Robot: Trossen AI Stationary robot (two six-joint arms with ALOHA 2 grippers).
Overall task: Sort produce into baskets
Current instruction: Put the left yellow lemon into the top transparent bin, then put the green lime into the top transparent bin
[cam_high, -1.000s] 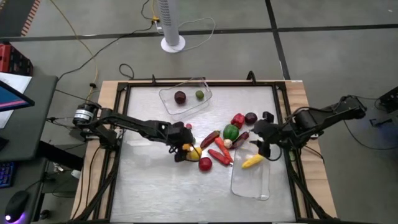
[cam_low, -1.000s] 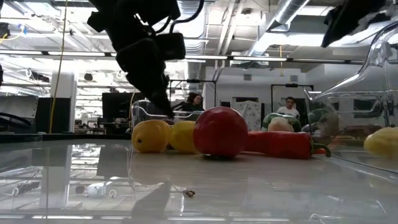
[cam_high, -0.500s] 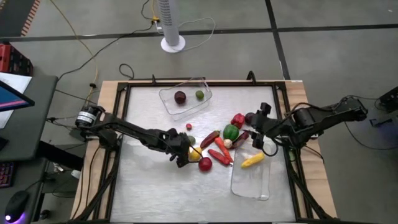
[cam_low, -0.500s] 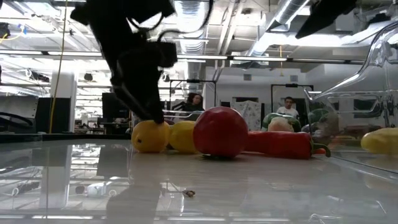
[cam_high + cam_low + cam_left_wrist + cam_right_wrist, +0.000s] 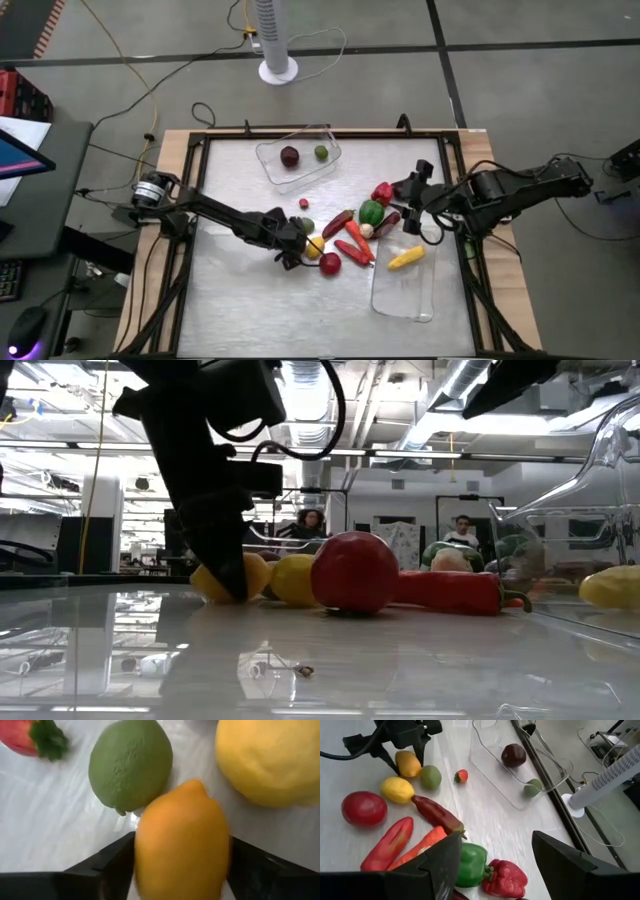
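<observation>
Left gripper [image 5: 293,247] sits low on the table [image 5: 240,300], its dark fingers [image 5: 107,865] spread to either side of an orange-yellow lemon [image 5: 181,840] without visibly pressing it. In the right wrist view the same gripper [image 5: 402,757] straddles that lemon [image 5: 408,763] from above. Touching the lemon on one side is a green lime [image 5: 130,765]; a larger yellow lemon [image 5: 270,760] lies just beside it on the other, and a small strawberry [image 5: 32,737] rests a little farther off.

From above, the rest of the loose produce spreads toward the right arm: a red tomato [image 5: 330,264], a long red pepper [image 5: 352,252], a dark red chilli [image 5: 337,222], a carrot [image 5: 422,845], a green bell pepper [image 5: 371,211] and a red bell pepper [image 5: 382,193]. A yellow banana-like piece [image 5: 405,259] lies inside the near clear basket [image 5: 405,295]. The far clear basket [image 5: 300,160] holds a dark purple round fruit [image 5: 289,156] and a small green one [image 5: 321,152].

Right gripper [image 5: 412,192] hovers above the table near the red bell pepper, fingers [image 5: 440,860] wide apart and holding nothing.

No brand, label or writing can be read on any of these things.
</observation>
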